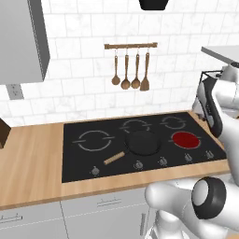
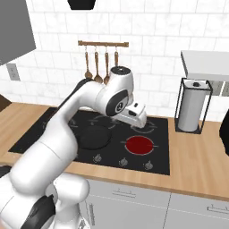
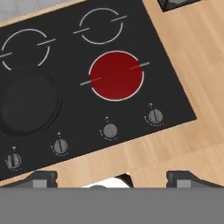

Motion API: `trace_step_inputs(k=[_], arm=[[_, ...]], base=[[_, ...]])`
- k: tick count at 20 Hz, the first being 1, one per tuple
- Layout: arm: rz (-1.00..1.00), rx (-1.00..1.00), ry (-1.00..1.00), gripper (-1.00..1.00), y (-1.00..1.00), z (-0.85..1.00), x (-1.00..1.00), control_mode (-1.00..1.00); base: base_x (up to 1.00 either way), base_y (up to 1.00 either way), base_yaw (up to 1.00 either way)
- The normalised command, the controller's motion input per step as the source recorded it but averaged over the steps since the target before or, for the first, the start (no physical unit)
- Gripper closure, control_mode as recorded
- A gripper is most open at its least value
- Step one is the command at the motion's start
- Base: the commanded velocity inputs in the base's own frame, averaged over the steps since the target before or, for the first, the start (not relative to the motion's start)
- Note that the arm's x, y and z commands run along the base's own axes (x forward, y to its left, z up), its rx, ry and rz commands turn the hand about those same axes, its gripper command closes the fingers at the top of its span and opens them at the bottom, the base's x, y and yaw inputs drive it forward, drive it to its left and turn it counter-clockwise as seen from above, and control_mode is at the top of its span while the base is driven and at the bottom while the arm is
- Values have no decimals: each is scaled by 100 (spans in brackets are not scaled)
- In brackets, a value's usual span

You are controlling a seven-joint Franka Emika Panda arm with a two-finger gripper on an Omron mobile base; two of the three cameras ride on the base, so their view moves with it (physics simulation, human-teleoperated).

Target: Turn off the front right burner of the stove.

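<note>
On the wooden tabletop [image 1: 32,158] sits the stove [image 1: 74,161], flat black glass. The front right burner [image 1: 186,138] is lit: solid red disc at the right end, just behind the knob row.

We hang above the stove with the claw [image 3: 112,176] looking down. Fingertips [image 3: 43,176] stand well apart, nothing between them, touching nothing.

Counts: one red zone and three unlit grey-ring zones. One black frying pan [image 1: 143,142] with a wooden handle sits mid-cooktop, left of the red disc. Knobs: five in the left base view, four in the hand view. Four wooden utensils hang on the wall rail [image 1: 130,45]. One paper towel holder [image 2: 192,106] stands on the right.

Handling, our judgement: knobs are small, round, rigid metal, probably smooth, so a pinch could slip. They should turn, not lift. Take hold across the rim with both fingers, squarely from above. We can't read which knob maps to the red zone; the rightmost knob [image 3: 155,116] and its neighbour [image 3: 109,130] lie nearest. The glass is brittle, so go down lightly.
</note>
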Motion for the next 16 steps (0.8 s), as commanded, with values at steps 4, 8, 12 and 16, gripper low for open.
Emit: trace_step_inputs(k=[4, 8, 12, 16], arm=[[-15, 0, 13, -100, -99, -66, -1, -100], [-4, -1, 11, -100, -87, -70, 0, -100], [0, -9, 11, -100, -19, -67, 0, -100], [0, -3, 9, -100, 0, -62, 1, -100]], base=[[0, 0, 0], [0, 0, 0], [0, 0, 0], [0, 0, 0]])
